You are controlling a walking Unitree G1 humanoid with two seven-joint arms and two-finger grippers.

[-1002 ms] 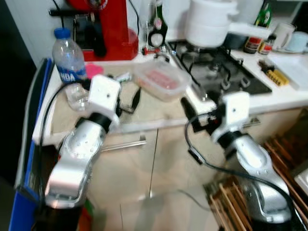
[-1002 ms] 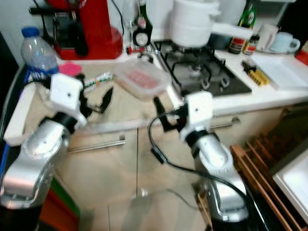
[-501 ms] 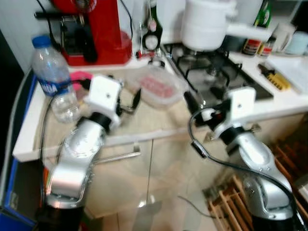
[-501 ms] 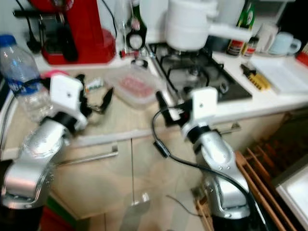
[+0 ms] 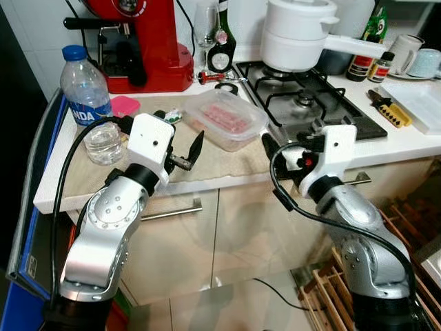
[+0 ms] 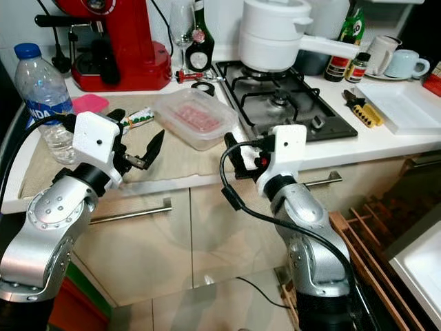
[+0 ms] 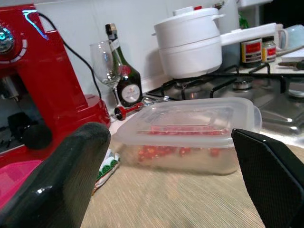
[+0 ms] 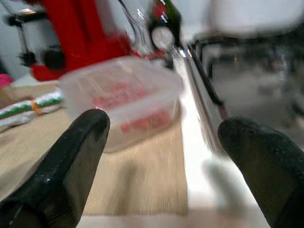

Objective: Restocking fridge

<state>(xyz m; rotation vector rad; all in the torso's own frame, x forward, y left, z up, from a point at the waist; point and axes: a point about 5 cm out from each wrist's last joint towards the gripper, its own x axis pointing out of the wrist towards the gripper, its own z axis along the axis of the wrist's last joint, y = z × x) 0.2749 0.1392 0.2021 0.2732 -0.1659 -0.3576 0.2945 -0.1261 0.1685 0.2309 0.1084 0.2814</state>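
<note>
Plainly, both sets of jaws stand wide apart and hold nothing. The left gripper [image 5: 185, 148] hovers low over the beige mat [image 5: 227, 160] at the front of the desk [image 5: 62, 194], aimed at the clear lidded container [image 5: 228, 119] of red food that sits on the mat, near but not touching. The right gripper [image 6: 242, 153] is at the desk's front edge, just short of the container's other side, near the gas hob [image 6: 284, 103]. In both wrist views the container lies between the spread fingers, some way ahead.

Outward from there: a water bottle [image 5: 85, 92] and a small pink tub [image 5: 105, 143] stand on the robot's left, a red coffee machine [image 5: 145, 34] behind, with a wine glass [image 5: 205, 21] and dark bottle [image 5: 222, 41]; a white pot [image 5: 298, 34] sits on the hob.

By my judgement this is the approach before the pick: the container looks like the item meant for the fridge, and it is not yet grasped. The next move calls for bringing both grippers forward to bracket its two sides, closing evenly against the walls below the lid, and lifting it level so the contents do not shift.
</note>
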